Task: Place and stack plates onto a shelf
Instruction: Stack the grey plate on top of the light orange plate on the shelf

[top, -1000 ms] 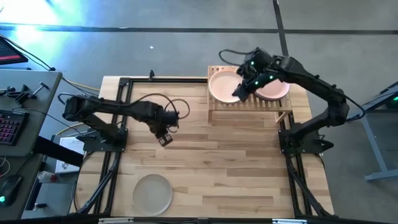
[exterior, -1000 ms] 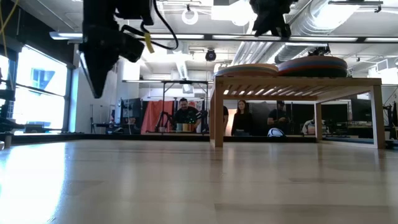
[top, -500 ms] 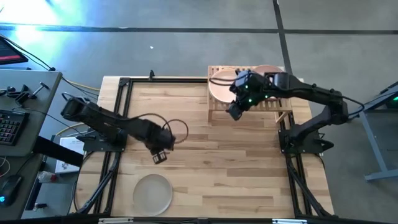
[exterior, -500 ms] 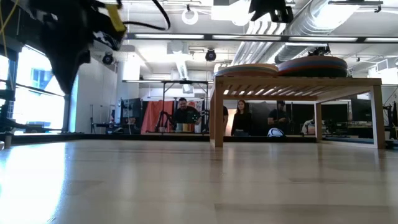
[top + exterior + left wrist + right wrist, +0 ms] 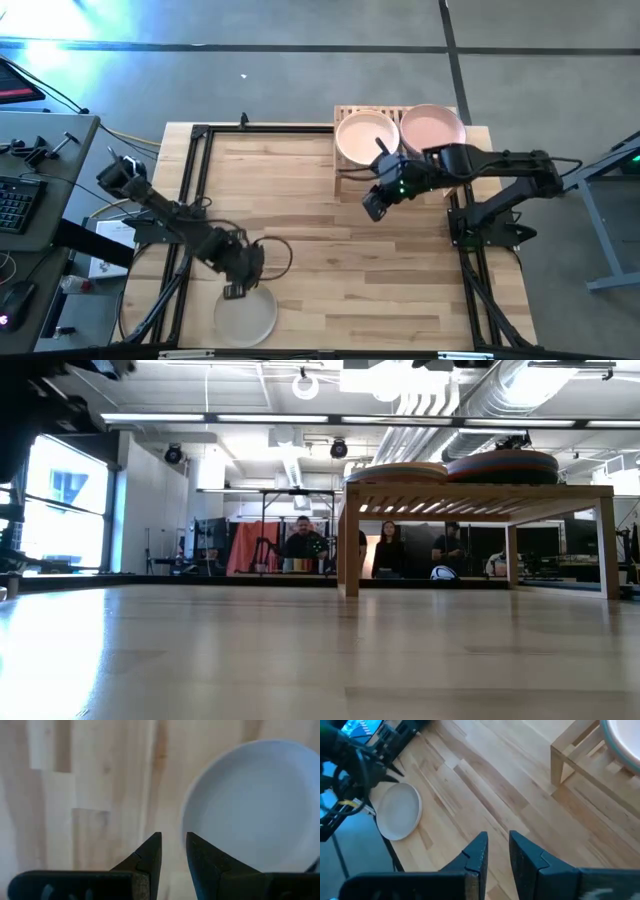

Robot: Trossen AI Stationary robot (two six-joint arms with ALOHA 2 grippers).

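One plate [image 5: 246, 310] is left on the table [image 5: 320, 260], a pale one lying flat at about seven o'clock near the front edge, and the left gripper [image 5: 236, 291] hangs just over its rim at the plate's eleven o'clock, probably so a finger can slip under the raised lip. Its jaws stand a narrow gap apart, holding nothing. The shelf [image 5: 399, 170] sits at about one o'clock on the table and carries two stacks side by side, a peach-topped stack [image 5: 366, 135] and a pink-topped stack [image 5: 436, 126], a split that likely keeps each pile low. The right gripper [image 5: 372, 207] hovers over bare wood at the shelf's seven o'clock, jaws slightly parted and empty, seemingly clear of the rack to give room.
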